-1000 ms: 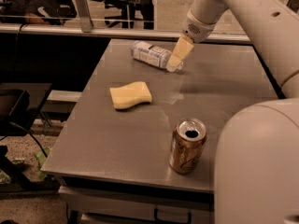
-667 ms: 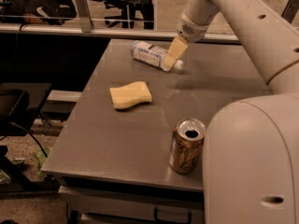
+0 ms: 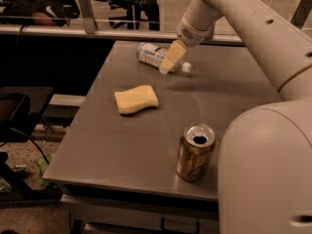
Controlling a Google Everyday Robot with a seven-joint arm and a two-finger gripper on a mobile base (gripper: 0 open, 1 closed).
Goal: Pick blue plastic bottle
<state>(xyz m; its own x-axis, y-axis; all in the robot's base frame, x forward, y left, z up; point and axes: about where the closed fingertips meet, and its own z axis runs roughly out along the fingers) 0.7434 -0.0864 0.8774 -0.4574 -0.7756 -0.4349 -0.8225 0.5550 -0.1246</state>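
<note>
The blue plastic bottle (image 3: 150, 54) lies on its side at the far end of the grey table (image 3: 122, 150), with its white cap (image 3: 186, 68) pointing right. My gripper (image 3: 167, 65) hangs from the arm at the upper right. It reaches down in front of the bottle's neck end and hides the part between the label and the cap. I cannot tell whether it touches the bottle.
A yellow sponge (image 3: 136, 99) lies mid-table on the left. An opened brown-gold soda can (image 3: 195, 152) stands near the front edge. My white body (image 3: 265, 169) fills the lower right. A rail (image 3: 97, 32) runs behind the table, with chairs beyond it.
The gripper has moved a little to the left, from beside the bottle's cap to over its neck. The bottle, sponge and can have not moved.
</note>
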